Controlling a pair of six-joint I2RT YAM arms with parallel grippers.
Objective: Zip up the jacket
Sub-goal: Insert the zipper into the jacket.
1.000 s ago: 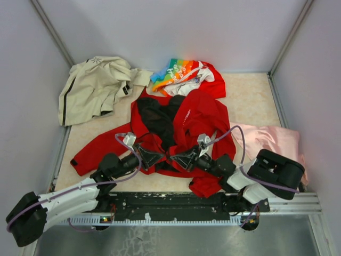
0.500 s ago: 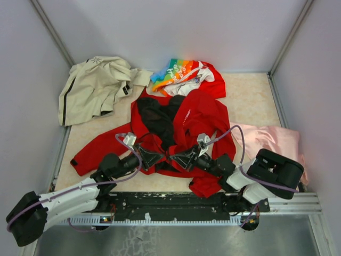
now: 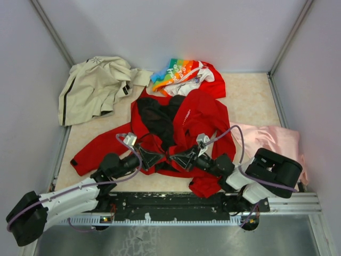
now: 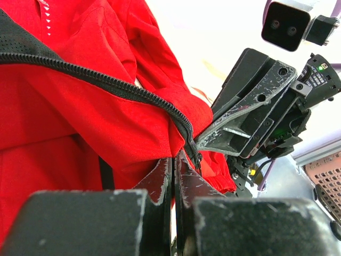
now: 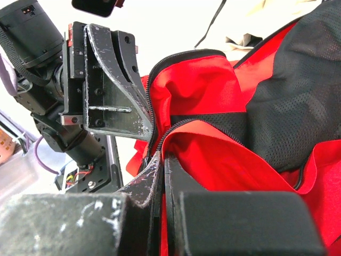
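Note:
The red jacket [image 3: 194, 114] lies open on the table, black lining [image 3: 160, 120] showing, its left sleeve stretched toward the near left. My left gripper [image 3: 160, 158] is shut on the jacket's bottom hem at one zipper edge [image 4: 106, 80]; its tips [image 4: 175, 160] pinch red cloth beside the dark zipper teeth. My right gripper [image 3: 175, 158] is shut on the other front edge; its tips [image 5: 161, 156] hold the hem where the zipper line [image 5: 154, 114] ends. The two grippers face each other, nearly touching, at the jacket's near edge.
A beige jacket [image 3: 96, 85] lies at the back left. A rainbow-and-white printed red garment [image 3: 184, 74] lies behind the red jacket. A pink cloth [image 3: 272, 140] lies at the right by the right arm. Grey walls enclose the table.
Nothing has visibly changed.

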